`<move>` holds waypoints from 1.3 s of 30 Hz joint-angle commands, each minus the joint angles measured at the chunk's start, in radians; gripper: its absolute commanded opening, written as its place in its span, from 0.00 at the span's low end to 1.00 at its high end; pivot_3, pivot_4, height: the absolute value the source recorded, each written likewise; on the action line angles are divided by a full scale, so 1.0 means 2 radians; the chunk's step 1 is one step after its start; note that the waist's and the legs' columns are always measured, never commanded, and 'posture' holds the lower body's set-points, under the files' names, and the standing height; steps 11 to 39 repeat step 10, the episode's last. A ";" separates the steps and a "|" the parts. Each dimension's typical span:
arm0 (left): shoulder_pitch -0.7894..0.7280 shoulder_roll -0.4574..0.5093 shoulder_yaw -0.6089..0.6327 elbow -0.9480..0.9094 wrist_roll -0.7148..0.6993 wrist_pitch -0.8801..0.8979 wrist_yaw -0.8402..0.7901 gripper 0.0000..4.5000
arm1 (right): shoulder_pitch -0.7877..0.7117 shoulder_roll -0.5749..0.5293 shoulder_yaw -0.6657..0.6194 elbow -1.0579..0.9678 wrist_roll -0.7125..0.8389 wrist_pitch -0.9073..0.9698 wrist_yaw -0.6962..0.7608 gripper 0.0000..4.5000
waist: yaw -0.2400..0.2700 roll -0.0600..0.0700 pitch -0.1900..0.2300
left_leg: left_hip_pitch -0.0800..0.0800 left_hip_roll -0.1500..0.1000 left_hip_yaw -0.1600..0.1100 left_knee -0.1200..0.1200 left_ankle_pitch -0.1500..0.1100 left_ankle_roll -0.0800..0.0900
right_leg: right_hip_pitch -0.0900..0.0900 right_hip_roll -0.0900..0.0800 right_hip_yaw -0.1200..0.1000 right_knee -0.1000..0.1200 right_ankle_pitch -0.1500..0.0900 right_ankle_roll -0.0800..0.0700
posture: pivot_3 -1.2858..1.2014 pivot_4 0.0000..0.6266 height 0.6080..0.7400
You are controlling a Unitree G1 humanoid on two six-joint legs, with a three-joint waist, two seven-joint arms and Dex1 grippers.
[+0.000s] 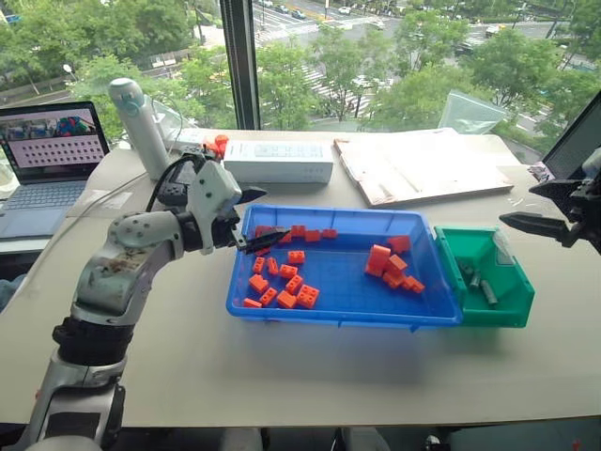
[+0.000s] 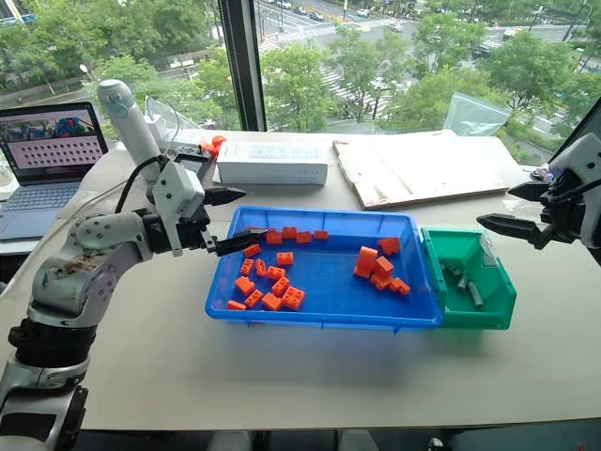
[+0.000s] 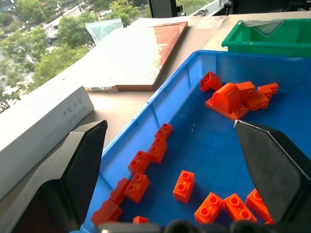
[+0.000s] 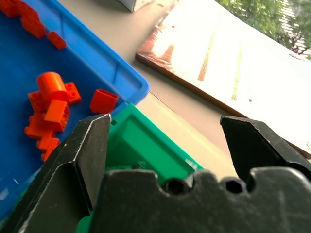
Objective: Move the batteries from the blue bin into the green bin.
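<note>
A: Batteries (image 1: 479,281) first — where do they sit?

B: In the green bin (image 1: 512,305), down on its floor. Slim grey cylinders, lying close together, two or three by the look of them. The green bin stands tight against the right end of the blue bin (image 1: 338,315), near the table's (image 1: 310,376) right edge.

A: And the blue bin itself?

B: Mid-table, with orange-red bricks (image 1: 392,265) scattered inside: one cluster near its right end, another towards its front-left corner, a row along the far wall. I can pick out no grey cylinder among them.

A: Right gripper?

B: Right gripper (image 2: 512,209) hangs beyond the green bin's right side, above the table, fingers spread wide, nothing between them. Its wrist view looks down past both fingers onto the green bin's rim and the blue bin's corner.

A: Left one?

B: Left gripper (image 1: 252,218) is at the blue bin's far-left corner, pointing across it, fingers parted and empty, one over the rim, one just outside.

A: Behind the bins?

B: A white oblong box (image 1: 278,162), a flat board (image 1: 423,164), a white bottle (image 1: 139,124), and a laptop (image 1: 45,164) at the far-left corner.
</note>
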 commanded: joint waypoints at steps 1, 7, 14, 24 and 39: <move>0.023 0.009 0.051 -0.033 -0.036 0.032 0.011 1.00 | 0.040 0.033 -0.076 -0.064 0.065 0.025 -0.020 0.94 | 0.000 0.000 0.000 | 0.000 0.000 0.000 0.000 0.000 0.000 | 0.000 0.000 0.000 0.000 0.000 0.000 | 0.52 0.24 0.96; 0.088 0.020 0.094 -0.070 -0.062 0.062 0.028 1.00 | 0.105 0.052 -0.088 -0.098 0.083 0.025 -0.032 0.94 | 0.002 0.000 0.000 | 0.000 0.000 0.000 0.002 -0.001 0.000 | 0.001 -0.001 -0.001 0.000 0.000 0.001 | 0.52 0.24 0.96; 0.101 0.025 0.092 -0.072 -0.054 0.066 0.037 1.00 | 0.115 0.055 -0.075 -0.086 0.074 0.010 -0.036 0.94 | 0.002 0.000 0.000 | 0.000 0.000 -0.001 0.003 -0.003 -0.003 | 0.001 0.000 -0.001 0.000 0.000 0.001 | 0.52 0.24 0.96; 0.101 0.025 0.092 -0.072 -0.054 0.066 0.037 1.00 | 0.115 0.055 -0.075 -0.086 0.074 0.010 -0.036 0.94 | 0.002 0.000 0.000 | 0.000 0.000 -0.001 0.003 -0.003 -0.003 | 0.001 0.000 -0.001 0.000 0.000 0.001 | 0.52 0.24 0.96; 0.101 0.025 0.092 -0.072 -0.054 0.066 0.037 1.00 | 0.115 0.055 -0.075 -0.086 0.074 0.010 -0.036 0.94 | 0.002 0.000 0.000 | 0.000 0.000 -0.001 0.003 -0.003 -0.003 | 0.001 0.000 -0.001 0.000 0.000 0.001 | 0.52 0.24 0.96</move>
